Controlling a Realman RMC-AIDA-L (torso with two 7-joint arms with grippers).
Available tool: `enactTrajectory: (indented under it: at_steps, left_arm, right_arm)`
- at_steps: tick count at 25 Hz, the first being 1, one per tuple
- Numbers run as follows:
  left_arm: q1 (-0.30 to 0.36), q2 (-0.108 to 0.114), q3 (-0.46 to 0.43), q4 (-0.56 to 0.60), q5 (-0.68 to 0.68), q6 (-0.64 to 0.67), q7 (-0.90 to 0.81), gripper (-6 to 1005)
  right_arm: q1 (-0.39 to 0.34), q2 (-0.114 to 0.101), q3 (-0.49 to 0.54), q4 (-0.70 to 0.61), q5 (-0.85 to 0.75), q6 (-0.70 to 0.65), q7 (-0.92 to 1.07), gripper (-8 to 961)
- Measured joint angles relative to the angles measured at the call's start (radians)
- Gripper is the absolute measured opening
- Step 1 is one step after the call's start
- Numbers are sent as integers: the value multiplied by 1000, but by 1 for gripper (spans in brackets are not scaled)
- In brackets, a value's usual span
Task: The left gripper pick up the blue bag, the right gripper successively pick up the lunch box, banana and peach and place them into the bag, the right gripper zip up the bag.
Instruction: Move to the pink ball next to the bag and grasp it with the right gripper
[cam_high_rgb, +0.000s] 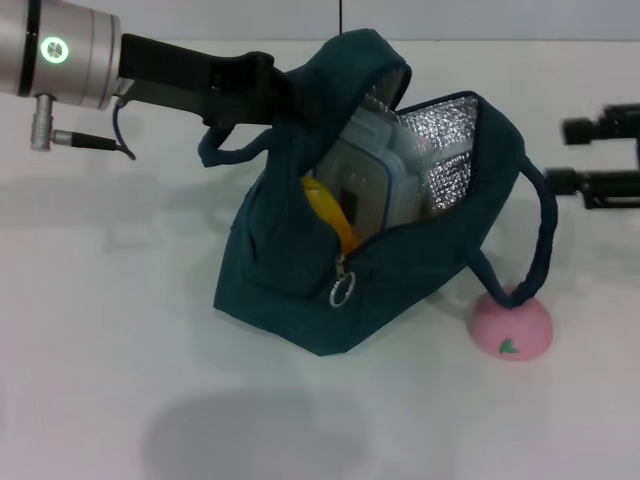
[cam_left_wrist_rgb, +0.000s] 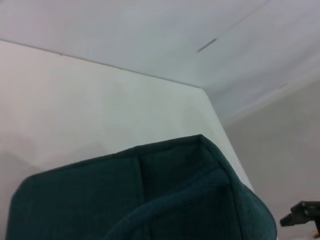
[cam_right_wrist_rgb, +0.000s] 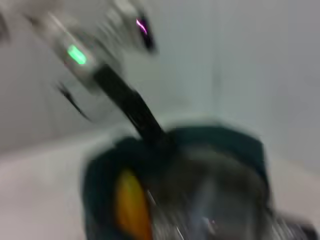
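The blue bag (cam_high_rgb: 290, 270) stands open on the white table, its top flap held up by my left gripper (cam_high_rgb: 272, 92), which is shut on the fabric. Inside it are the lunch box (cam_high_rgb: 372, 182), tilted against the foil lining, and the banana (cam_high_rgb: 330, 215) in front of it. The peach (cam_high_rgb: 512, 330) lies on the table beside the bag, under one loop handle (cam_high_rgb: 540, 240). My right gripper (cam_high_rgb: 567, 155) is open and empty, apart from the bag near the right edge. The right wrist view shows the bag (cam_right_wrist_rgb: 100, 170) and banana (cam_right_wrist_rgb: 131, 205), blurred.
The metal ring zipper pull (cam_high_rgb: 342, 290) hangs at the bag's front. The left wrist view shows the bag's fabric (cam_left_wrist_rgb: 150, 200), the table's far edge and the right gripper (cam_left_wrist_rgb: 302, 214) farther off. White table (cam_high_rgb: 120, 350) lies all around.
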Motion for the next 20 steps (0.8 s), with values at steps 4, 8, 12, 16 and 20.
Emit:
enactTrajectory:
  at_steps: [4,8,12,16,20]
  left_arm:
    - [11,3,0,-1,27,-29,5,48]
    - [20,12,0,-17,52,-52,12,48]
    - [22,23,-1,-37,65,-75,20,47]
    - [24,27,-2,-39,66,-81,21,47]
    - [22,28,-2,-39,65,-82,21,47]
  right_arm:
    - [0,21,16,-143,-219,-29,162,609]
    - [49,15,13,-167,-360,-78,300,599]
    - [111,33,4,-150,-491,-141,361,590]
    - [170,41,-31,-73,-536,-162,400,581]
    - [212,43,-47,16,-535,-154,409,571]
